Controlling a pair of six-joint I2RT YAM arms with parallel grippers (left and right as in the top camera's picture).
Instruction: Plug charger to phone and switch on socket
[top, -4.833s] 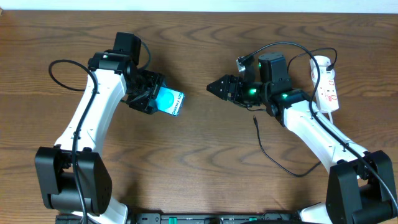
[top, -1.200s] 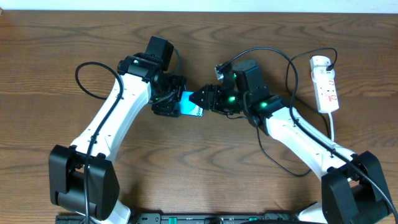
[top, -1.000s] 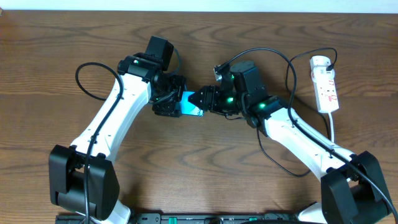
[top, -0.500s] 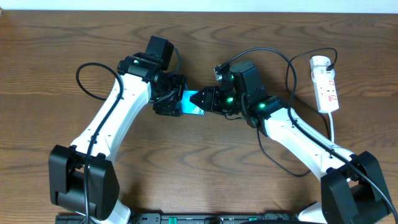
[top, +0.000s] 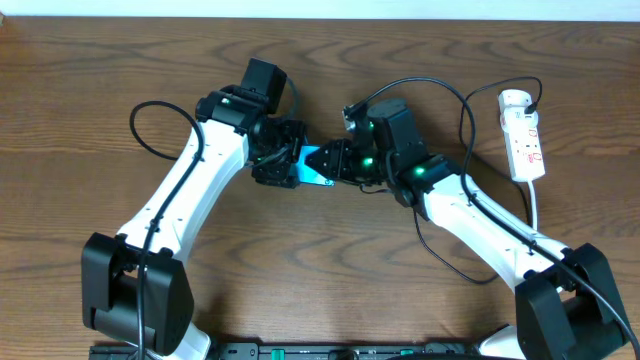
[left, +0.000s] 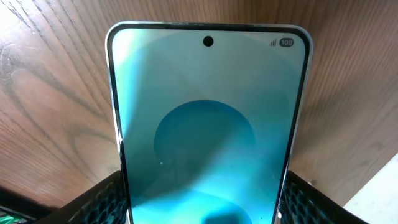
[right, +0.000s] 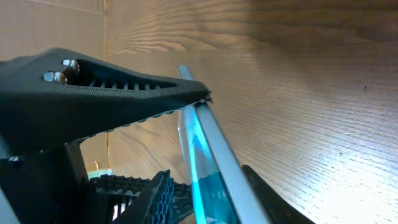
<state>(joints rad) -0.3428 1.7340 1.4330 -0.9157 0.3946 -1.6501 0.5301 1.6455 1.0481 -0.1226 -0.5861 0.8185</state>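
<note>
status: task at an early stage, nothing completed. the phone (left: 205, 124) is off the bench (top: 320, 300), gripped across its sides by the left pincer (top: 283, 168) at mid-bench, screen lit. the right pincer (top: 333, 162) stands narrow about the phone's free end; in the right wrist view its upper finger (right: 112, 93) touches the phone's edge, but whether the lower one bears on it cannot be told, so a firm hold is not confirmed. the charger (top: 470, 279) lies loose on the bench under the right arm, well apart from the phone; its connector tip is hidden, and nothing is seen entering the phone. the socket (top: 524, 135) lies at the far right of the bench, well apart from both pincers and untouched; the state of its switch is too small to tell. outstanding, in my judgement: settle the phone, pick up the charger's tip, seat it in the phone, then press the socket's switch. legible writing: "100" in the phone's top corner beside signal bars, left wrist view. the red marks on the socket are too small to read. no brand name is legible on any item.
</note>
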